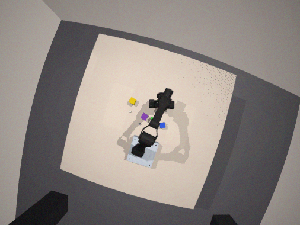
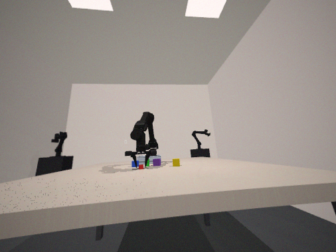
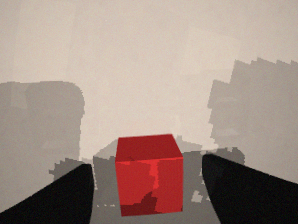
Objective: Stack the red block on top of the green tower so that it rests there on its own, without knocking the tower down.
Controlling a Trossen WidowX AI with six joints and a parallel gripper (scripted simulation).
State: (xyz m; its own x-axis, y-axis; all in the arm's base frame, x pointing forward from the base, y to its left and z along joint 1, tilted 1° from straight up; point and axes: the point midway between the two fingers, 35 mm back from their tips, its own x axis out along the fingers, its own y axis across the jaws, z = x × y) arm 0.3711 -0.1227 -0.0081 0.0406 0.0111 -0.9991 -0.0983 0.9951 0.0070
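- Pale beige table [image 2: 232, 186] fills our view, grey walls behind it
- We see the red block [image 3: 149, 175] resting on the table between the two dark fingers of the gripper [image 3: 149, 212]
- Jaws are half closed around the block, a gap visible on each side, not yet pinching it
- We find the green tower [image 2: 147, 162] just beside the red block, with purple block [image 2: 157, 162], blue block [image 2: 133, 164] and yellow block [image 2: 176, 162] nearby
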